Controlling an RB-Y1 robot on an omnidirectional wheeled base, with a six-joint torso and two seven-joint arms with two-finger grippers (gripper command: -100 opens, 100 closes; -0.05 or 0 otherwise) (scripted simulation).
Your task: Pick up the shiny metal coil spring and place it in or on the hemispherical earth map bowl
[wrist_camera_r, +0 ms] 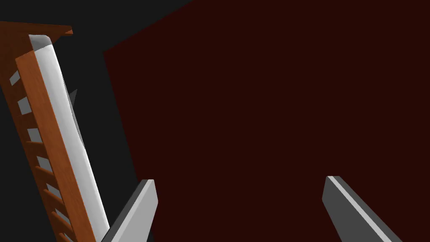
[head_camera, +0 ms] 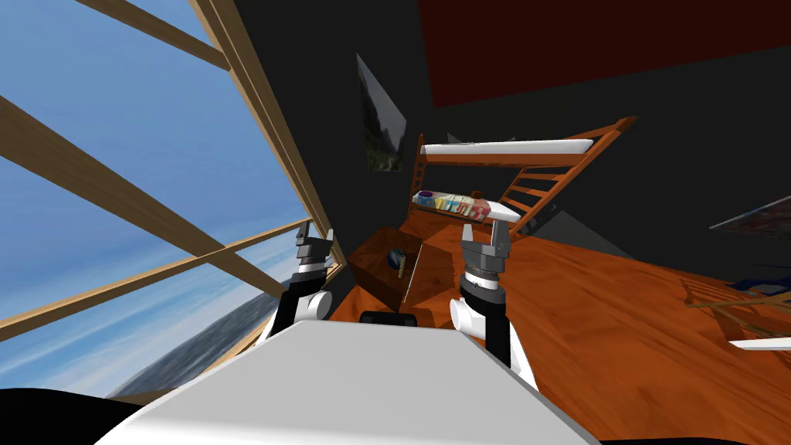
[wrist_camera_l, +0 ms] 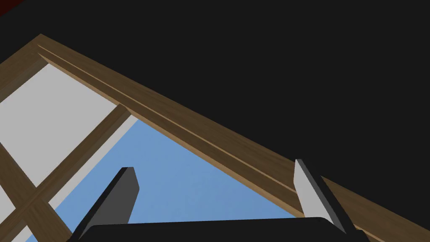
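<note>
Coil spring (head_camera: 401,270) lies on the low brown table (head_camera: 371,269), just beside the globe bowl (head_camera: 395,255) on its near side. Both sit ahead of me, between my arms. My left gripper (head_camera: 315,236) is raised at left, fingers spread and empty. My right gripper (head_camera: 486,232) is raised at right, fingers likewise apart, holding nothing.

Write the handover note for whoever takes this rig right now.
Left gripper: open, empty, raised.
Right gripper: open, empty, raised.
Spring: lies on the low table ahead, close beside the bowl; whether they touch is unclear.
Done: nothing yet; spring not grasped.
Left: lower an arm, grasp the spring, set it in the bowl.
</note>
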